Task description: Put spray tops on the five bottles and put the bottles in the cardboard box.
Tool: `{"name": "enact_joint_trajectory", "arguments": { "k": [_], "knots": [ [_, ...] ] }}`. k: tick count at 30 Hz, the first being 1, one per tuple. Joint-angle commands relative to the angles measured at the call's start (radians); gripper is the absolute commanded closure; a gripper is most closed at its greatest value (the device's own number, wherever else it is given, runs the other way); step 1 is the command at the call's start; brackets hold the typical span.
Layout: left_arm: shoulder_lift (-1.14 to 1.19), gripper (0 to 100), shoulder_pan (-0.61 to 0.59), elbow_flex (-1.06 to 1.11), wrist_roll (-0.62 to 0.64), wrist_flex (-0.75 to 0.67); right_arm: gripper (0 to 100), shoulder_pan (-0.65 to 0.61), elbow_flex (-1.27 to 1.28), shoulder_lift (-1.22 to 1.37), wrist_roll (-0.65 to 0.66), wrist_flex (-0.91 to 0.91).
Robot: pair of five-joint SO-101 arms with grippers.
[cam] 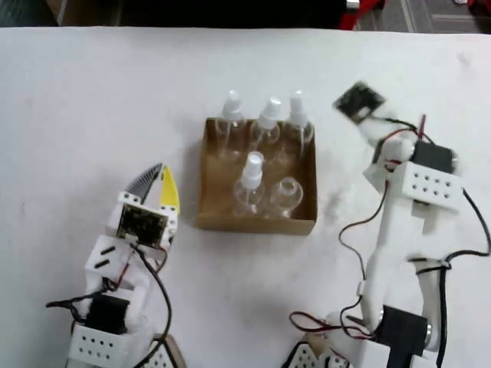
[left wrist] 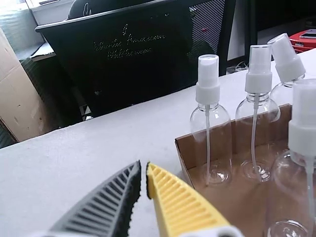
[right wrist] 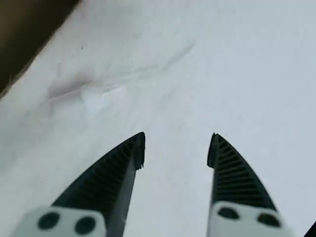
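**A:** Where is the left tool sitting?

**B:** The left tool (cam: pixel 162 170) is hanging low over the white counter (cam: pixel 92 92), just left of the cardboard box (cam: pixel 253 224). Its grey and yellow fingers are lying almost pressed together, gripping nothing. It is pointing toward the counter's far edge, roughly alongside the box's left wall.

**A:** And the bottles?

**B:** They are all standing inside the box, to that tool's right and a little ahead of it. I am counting five bottles. Three are lining the back wall: the back-left bottle (cam: pixel 230 126), the back-middle bottle (cam: pixel 266 129) and the back-right bottle (cam: pixel 300 124). Two are standing in front: the front-left bottle (cam: pixel 250 188) and the open-necked bottle (cam: pixel 285 198).

**A:** Which way are they pointing?

**B:** All five are standing upright, long axes vertical, necks up. Four are wearing white spray tops (left wrist: pixel 208 79). In the left wrist view, the back-right one's top is looking slightly tilted. The open-necked bottle is showing its bare mouth.

**A:** What about further right?

**B:** The right arm (cam: pixel 414 184) is reaching past the box's right side, with its wrist near the far right corner. The right tool (right wrist: pixel 177 148) is hovering over bare counter, with its black fingers spread wide apart and nothing between them.
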Motion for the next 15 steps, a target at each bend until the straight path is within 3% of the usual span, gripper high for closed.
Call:
{"name": "enact_joint_trajectory", "arguments": {
  "k": [1,3,6,8,15],
  "knots": [
    [-0.018,98,0.010,-0.003,-0.009,0.003,86.5,-0.050,0.058,0.013,-0.061,-0.262],
    [-0.018,98,0.010,-0.003,-0.009,0.003,98.1,-0.064,0.095,0.042,-0.161,-0.435],
    [-0.018,98,0.007,-0.003,-0.009,0.003,95.4,-0.064,0.118,0.111,-0.331,-0.615],
    [-0.018,98,0.007,-0.003,-0.009,0.003,98.8,-0.061,0.110,0.179,-0.422,-0.682],
    [-0.018,98,0.007,-0.003,-0.009,0.003,98.2,-0.015,-0.031,0.467,-0.453,-0.702]
  ]
}}
